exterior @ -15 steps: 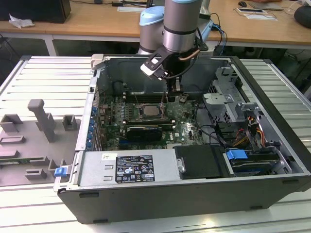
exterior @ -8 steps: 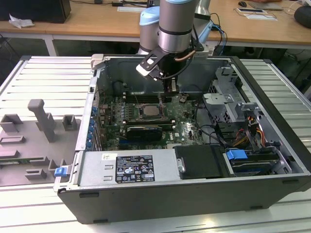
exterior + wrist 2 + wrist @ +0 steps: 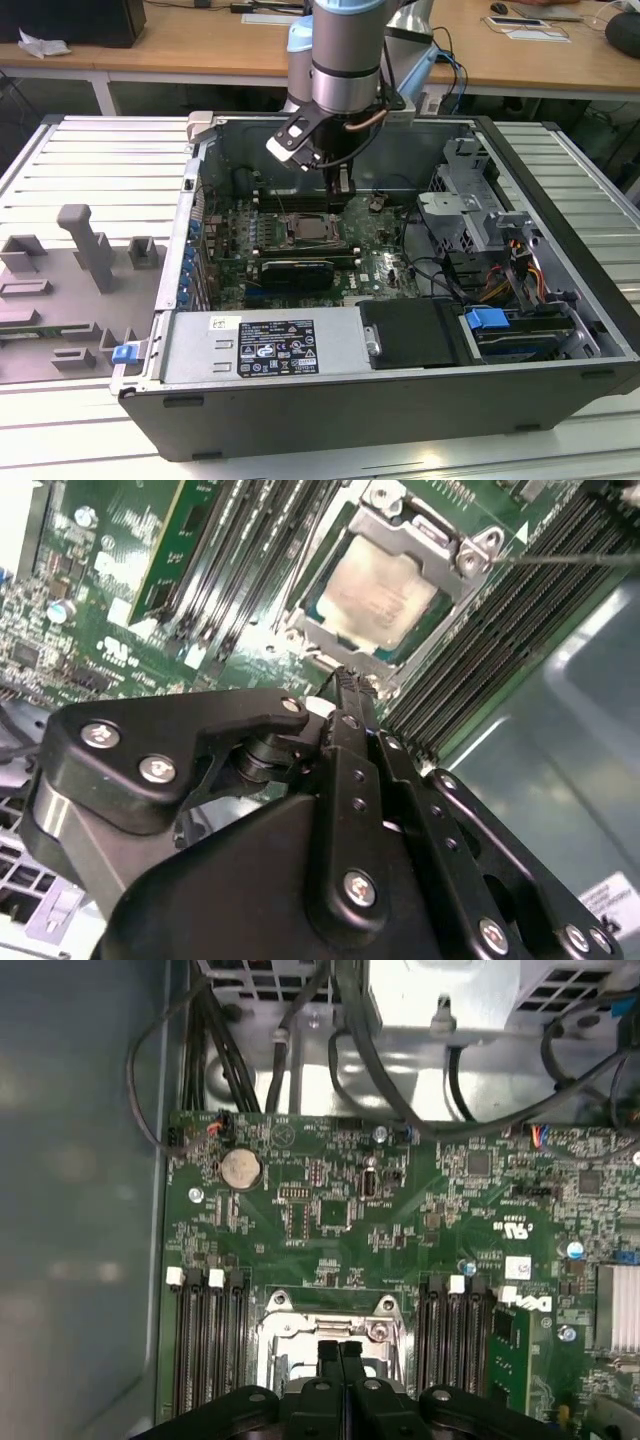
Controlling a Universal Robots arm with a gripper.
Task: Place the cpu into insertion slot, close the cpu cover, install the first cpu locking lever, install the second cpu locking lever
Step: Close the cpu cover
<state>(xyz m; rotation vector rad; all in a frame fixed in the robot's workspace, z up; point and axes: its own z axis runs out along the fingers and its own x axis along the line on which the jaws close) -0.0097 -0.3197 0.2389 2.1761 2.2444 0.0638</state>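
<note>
One cpu (image 3: 375,595), pale silvery-beige face up, lies in the single insertion slot (image 3: 315,232) at the middle of the green motherboard (image 3: 400,1230). One cpu cover (image 3: 405,525), a silvery metal frame, lies down around the chip, which shows through its square window. Two banks of memory slots (image 3: 205,1335) flank the socket. The gripper (image 3: 345,685) hangs close over the cover's edge, its two fingers (image 3: 327,1355) pressed together, holding nothing.
</note>
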